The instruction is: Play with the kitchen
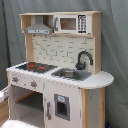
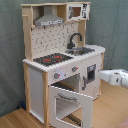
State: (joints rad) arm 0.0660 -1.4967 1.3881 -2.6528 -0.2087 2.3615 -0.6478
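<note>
Only a white segment of the robot arm (image 2: 116,77) shows, at the second exterior view's right edge; whether the gripper is wide, narrow or holding anything cannot be told. Just beside the arm, toward that view's left, stands the kitchen (image 2: 60,55), with its oven door (image 2: 72,104) swung open below the arm's level. Above the door lies the red-ringed hob (image 2: 51,59); the sink (image 2: 82,50) and black faucet (image 2: 74,39) sit nearer the arm. The grey hood (image 1: 39,27) hangs highest.
</note>
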